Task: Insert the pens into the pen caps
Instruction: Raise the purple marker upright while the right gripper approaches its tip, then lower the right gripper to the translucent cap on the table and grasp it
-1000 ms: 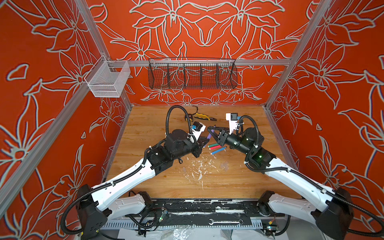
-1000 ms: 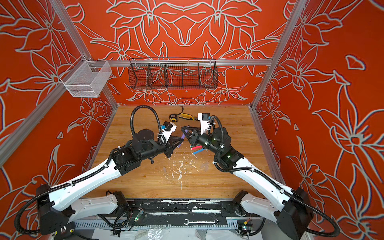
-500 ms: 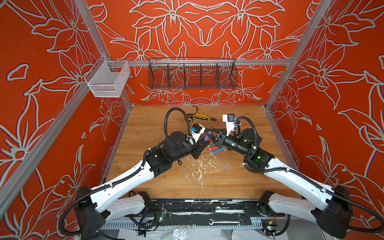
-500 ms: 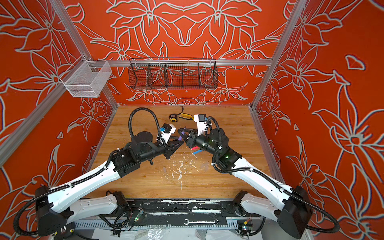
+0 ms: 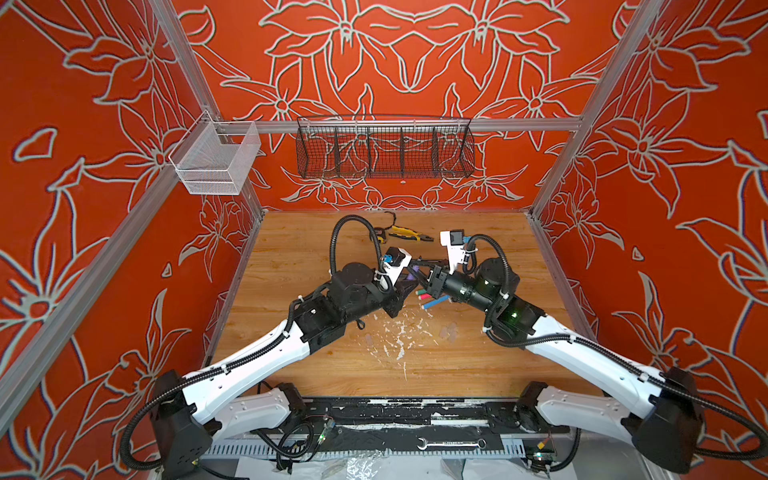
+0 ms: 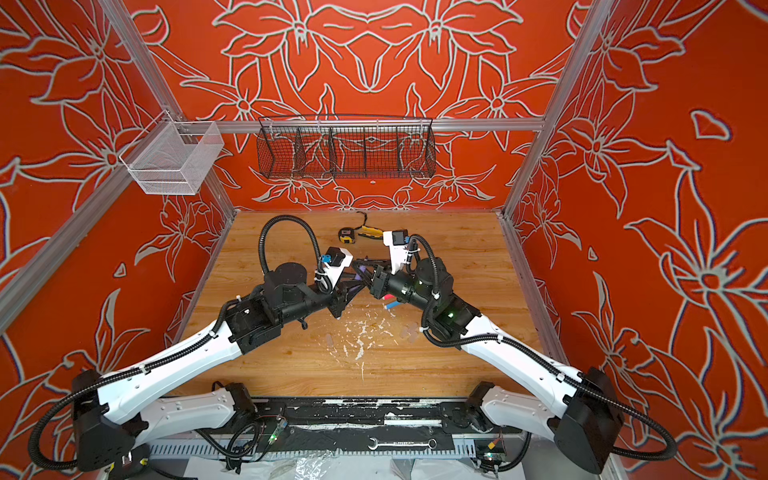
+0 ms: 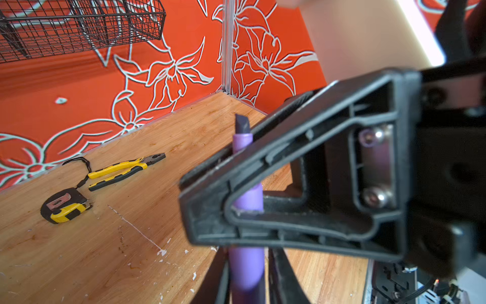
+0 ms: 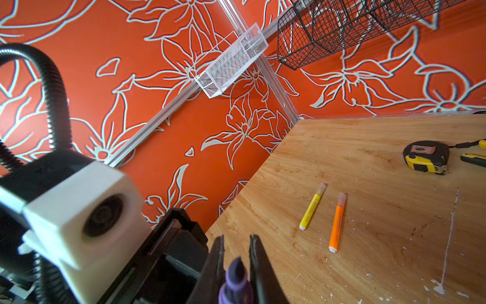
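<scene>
Purple pen [image 7: 247, 271], clenched in right jaws, now enters left jaws; grip unclear.

Left end effector [image 5: 409, 282] faces clamped right end effector [image 5: 422, 274].

Tape measure [image 5: 379, 237] just left of pliers [image 5: 409, 233] at surface [image 5: 291, 257] rear; loose pens [image 5: 434, 304] mid-surface, in front of both.

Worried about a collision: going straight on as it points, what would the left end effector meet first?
Probably the right end effector, facing it close by, the purple pen spanning between them.
</scene>
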Available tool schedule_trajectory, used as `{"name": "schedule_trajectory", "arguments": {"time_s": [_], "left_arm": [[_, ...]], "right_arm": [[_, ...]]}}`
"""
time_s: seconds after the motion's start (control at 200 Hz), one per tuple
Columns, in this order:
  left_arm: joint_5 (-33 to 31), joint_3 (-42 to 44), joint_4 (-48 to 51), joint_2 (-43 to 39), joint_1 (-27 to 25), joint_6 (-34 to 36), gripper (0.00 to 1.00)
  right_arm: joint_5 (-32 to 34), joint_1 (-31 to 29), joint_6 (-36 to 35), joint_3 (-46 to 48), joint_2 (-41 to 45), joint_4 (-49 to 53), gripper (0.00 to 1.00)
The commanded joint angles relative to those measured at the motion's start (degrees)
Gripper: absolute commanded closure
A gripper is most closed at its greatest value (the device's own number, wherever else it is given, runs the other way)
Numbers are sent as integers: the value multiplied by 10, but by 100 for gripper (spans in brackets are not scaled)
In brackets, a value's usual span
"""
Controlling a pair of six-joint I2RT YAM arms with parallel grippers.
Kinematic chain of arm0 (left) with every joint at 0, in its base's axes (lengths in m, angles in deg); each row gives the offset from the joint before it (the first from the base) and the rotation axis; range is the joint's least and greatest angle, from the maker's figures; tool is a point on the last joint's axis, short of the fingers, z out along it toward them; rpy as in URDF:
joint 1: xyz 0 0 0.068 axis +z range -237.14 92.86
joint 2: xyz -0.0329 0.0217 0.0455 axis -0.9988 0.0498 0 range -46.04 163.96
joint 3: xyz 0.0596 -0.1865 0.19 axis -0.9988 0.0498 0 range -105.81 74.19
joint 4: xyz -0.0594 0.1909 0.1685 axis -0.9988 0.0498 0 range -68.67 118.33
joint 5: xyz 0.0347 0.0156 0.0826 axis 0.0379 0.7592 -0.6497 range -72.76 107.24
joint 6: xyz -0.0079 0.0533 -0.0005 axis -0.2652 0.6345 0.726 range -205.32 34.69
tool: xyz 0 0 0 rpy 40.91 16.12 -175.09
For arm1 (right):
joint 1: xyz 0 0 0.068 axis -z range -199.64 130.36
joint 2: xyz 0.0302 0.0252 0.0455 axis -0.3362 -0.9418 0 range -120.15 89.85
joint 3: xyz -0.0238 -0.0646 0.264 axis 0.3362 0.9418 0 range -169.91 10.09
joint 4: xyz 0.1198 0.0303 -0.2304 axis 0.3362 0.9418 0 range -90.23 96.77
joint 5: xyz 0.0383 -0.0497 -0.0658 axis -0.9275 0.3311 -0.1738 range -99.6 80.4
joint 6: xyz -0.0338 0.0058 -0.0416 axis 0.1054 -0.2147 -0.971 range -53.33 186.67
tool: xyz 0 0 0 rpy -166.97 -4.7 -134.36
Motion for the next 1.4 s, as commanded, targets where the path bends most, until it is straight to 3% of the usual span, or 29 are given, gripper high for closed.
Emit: {"name": "schedule_trajectory", "arguments": {"time_s": [0.0, 0.14, 0.17, 0.24, 0.36, 0.465, 0.535, 0.646, 0.746, 0.856, 1.031, 1.396], "left_arm": [[-3, -11, -9, 12, -3, 6, 74], [-3, -16, -6, 19, -3, 9, 76], [-4, -15, -6, 20, -3, 9, 80], [-10, -14, -7, 21, -3, 12, 100], [-39, -13, -11, 19, -3, 5, 100], [-83, -5, -21, 14, -3, -11, 100], [-129, -5, -21, 14, -3, -24, 100], [-214, -9, -7, 18, -1, -45, 100], [-267, -8, 7, 14, 7, -73, 100], [-277, 3, 10, -6, 14, -96, 100], [-271, 13, 13, -37, 14, -116, 100], [-312, 29, 24, -89, 19, -125, 100]], "right_arm": [[4, -5, -4, -18, 5, -18, 100], [6, -6, -5, -17, 4, -18, 100], [7, -6, -5, -17, 3, -18, 100], [8, -6, -6, -17, 3, -16, 100], [23, -5, -12, -17, 8, -3, 100], [44, -5, -29, -11, 31, 25, 65], [66, -6, -52, -11, 52, 81, 50], [107, -6, -99, -7, 91, 211, 40], [157, -7, -116, 58, 127, 307, 35], [181, -6, -91, 152, 150, 330, 31], [127, -11, -115, 124, 109, 345, 32], [162, -131, -91, 7, -194, 324, 41]]}}
